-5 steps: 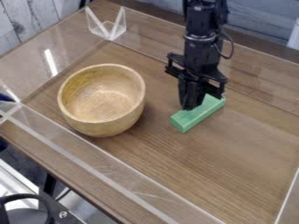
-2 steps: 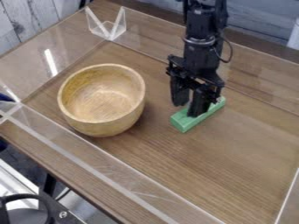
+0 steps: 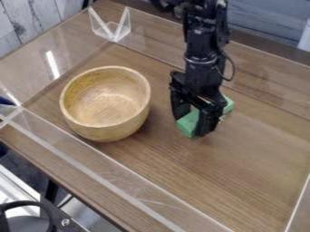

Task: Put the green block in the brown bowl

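I see the gripper [image 3: 198,120] pointing down with jaws apart, straddling the block [image 3: 201,120] on the table [image 3: 230,181], right of the bowl [image 3: 107,102].

No legible text, labels, brand marks, numbers or signs appear on any surface or object in the camera view

Bright matte green on the green block [image 3: 222,110], showing either side of black fingers [image 3: 180,107]. Light brown on the brown bowl [image 3: 105,102], paler and faintly grained inside. Mid-brown wood grain across the worktop [image 3: 230,172]. Black all over the arm [image 3: 200,36] above the block. Clear, glinting walls [image 3: 111,24] beyond the bowl.
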